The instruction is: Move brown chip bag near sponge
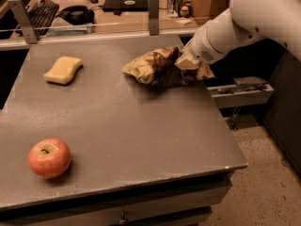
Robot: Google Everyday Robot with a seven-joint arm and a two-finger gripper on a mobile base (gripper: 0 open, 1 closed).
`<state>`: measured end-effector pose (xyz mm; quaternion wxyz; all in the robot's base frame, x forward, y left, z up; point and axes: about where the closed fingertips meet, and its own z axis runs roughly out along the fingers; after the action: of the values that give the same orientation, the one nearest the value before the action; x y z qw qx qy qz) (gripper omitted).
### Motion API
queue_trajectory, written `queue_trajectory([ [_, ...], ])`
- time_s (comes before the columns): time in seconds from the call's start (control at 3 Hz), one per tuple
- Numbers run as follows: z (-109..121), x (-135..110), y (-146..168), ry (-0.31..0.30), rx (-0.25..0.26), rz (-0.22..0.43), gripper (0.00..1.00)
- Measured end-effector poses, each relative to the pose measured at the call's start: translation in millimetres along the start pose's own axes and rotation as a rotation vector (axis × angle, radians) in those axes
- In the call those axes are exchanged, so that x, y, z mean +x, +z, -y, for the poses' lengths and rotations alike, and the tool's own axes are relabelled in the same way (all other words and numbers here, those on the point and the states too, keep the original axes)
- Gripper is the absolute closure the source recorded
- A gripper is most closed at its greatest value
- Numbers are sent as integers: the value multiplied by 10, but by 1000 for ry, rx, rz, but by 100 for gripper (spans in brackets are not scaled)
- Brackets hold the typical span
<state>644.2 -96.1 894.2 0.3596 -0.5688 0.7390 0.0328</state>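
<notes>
The brown chip bag [157, 68] lies crumpled on the grey table near its right edge, its tan-yellow end pointing left. My gripper [187, 63] is at the bag's right end, reaching in from the right on a white arm, and is shut on the bag. The sponge [63, 70], a pale-yellow block, lies flat at the table's far left, well apart from the bag.
A red-yellow apple [49, 157] sits at the near left of the grey table [141, 131]. A rail with posts [153, 6] borders the far edge; a desk with a keyboard [40, 9] lies behind. The table's right edge drops to the floor.
</notes>
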Motion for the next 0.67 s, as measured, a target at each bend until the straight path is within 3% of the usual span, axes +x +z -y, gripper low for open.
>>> queue_trajectory([
  [0.67,620,-594,490,15,177,8,100],
])
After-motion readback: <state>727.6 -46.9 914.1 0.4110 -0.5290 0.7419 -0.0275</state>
